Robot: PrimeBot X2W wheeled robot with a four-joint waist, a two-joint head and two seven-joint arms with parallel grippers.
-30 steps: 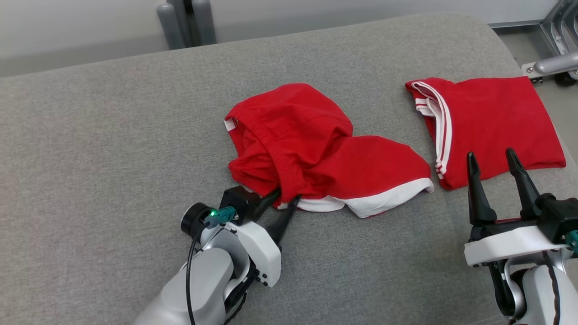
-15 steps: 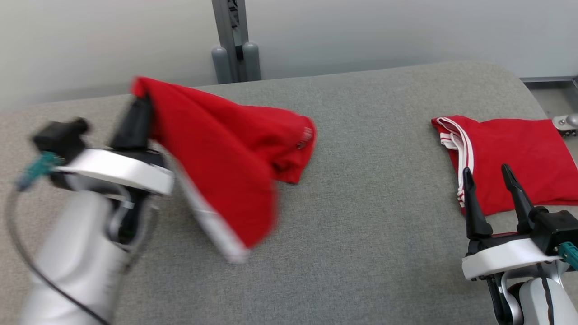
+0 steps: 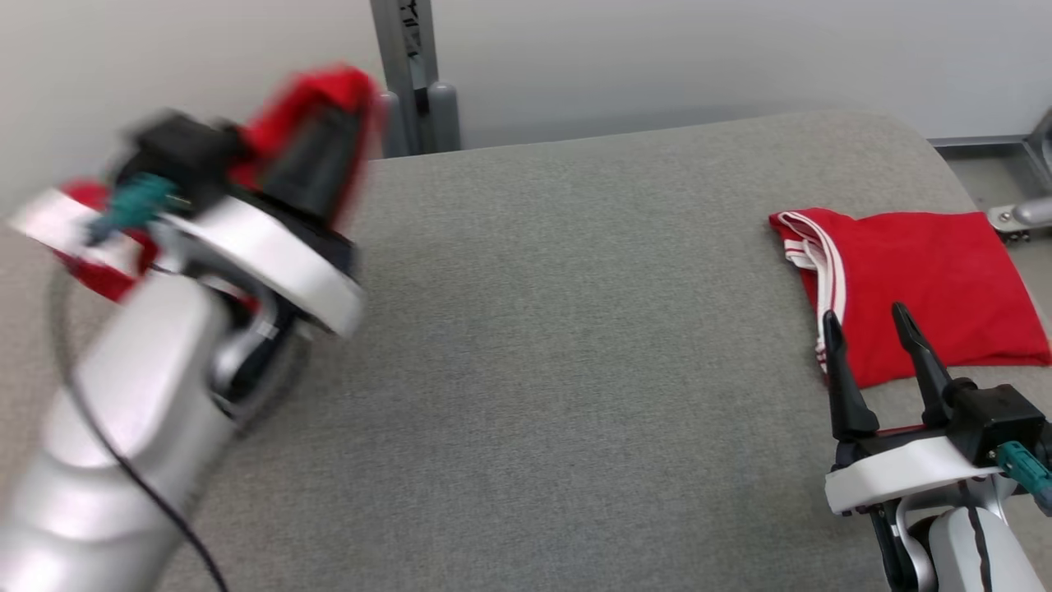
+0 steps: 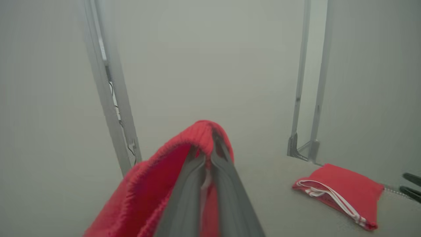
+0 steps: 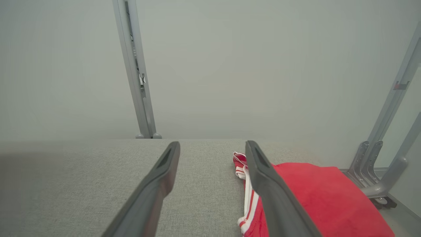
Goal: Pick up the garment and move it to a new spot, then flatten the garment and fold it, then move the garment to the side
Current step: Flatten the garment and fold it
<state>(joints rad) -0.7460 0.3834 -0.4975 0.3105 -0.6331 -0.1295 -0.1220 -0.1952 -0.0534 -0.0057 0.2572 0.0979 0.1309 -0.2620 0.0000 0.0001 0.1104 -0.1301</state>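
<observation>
The red garment [image 3: 325, 89] hangs bunched and blurred from my left gripper [image 3: 329, 136], which is raised above the far left of the grey padded surface [image 3: 575, 329] and shut on it. In the left wrist view the closed fingers [image 4: 197, 184] pinch the garment's ribbed red edge [image 4: 154, 177], which drapes over them. My right gripper [image 3: 865, 316] stands open and empty at the lower right, its fingertips just before a second, folded red garment with white stripes [image 3: 920, 279]. The right wrist view shows its spread fingers [image 5: 158, 184] with nothing between them.
The folded red garment [image 5: 312, 194] lies at the surface's right end, near the rounded edge. A grey metal post [image 3: 411, 74] rises behind the far edge, in front of a pale wall. Metal frame legs [image 5: 378, 171] stand off the right side.
My left gripper closed on the garment and swung it up and to the left, off the middle of the surface. The head view has also shifted. The right gripper stayed open.
</observation>
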